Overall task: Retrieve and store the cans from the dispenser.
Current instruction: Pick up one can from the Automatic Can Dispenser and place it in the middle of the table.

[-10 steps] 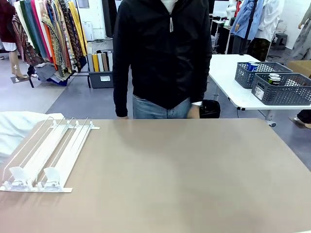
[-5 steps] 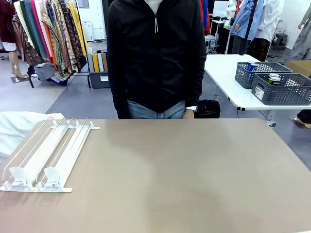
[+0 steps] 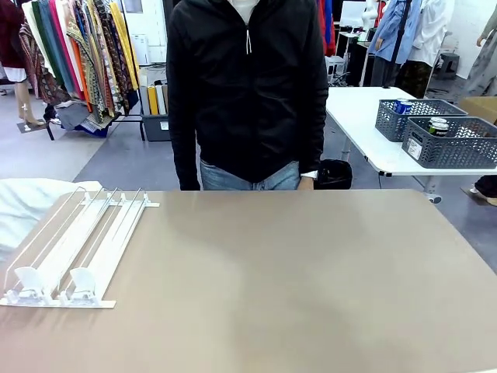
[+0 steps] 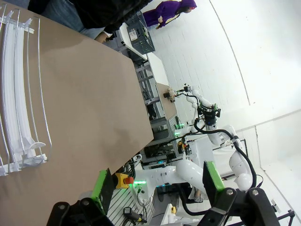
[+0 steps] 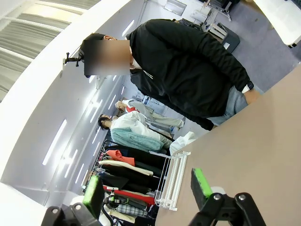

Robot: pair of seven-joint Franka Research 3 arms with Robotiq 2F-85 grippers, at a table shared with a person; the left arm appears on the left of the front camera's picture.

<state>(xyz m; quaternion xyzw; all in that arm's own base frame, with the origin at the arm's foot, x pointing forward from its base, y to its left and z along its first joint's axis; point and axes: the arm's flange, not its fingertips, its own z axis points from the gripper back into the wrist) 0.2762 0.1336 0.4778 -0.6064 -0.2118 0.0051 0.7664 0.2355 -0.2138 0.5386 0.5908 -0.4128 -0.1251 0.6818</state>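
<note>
The white dispenser (image 3: 78, 241) lies sloped on the tan table's left side, its clear stops toward the near edge; its lanes hold nothing. It also appears in the left wrist view as the dispenser (image 4: 19, 94), and small in the right wrist view as the dispenser (image 5: 171, 181). Cans (image 3: 439, 124) with silver tops sit in a grey basket on a white table at the back right, with blue cans (image 3: 403, 106) in the basket behind. My left gripper (image 4: 157, 183) is open in the air, holding nothing. My right gripper (image 5: 146, 188) is open too, well above the table.
A person in a black jacket (image 3: 248, 93) stands at the table's far edge, hands low by the sides. A white cloth (image 3: 31, 206) lies beside the dispenser at the far left. The tan table (image 3: 295, 280) is bare across its middle and right.
The person has shifted slightly to the left at the far edge. The dispenser has not moved.
</note>
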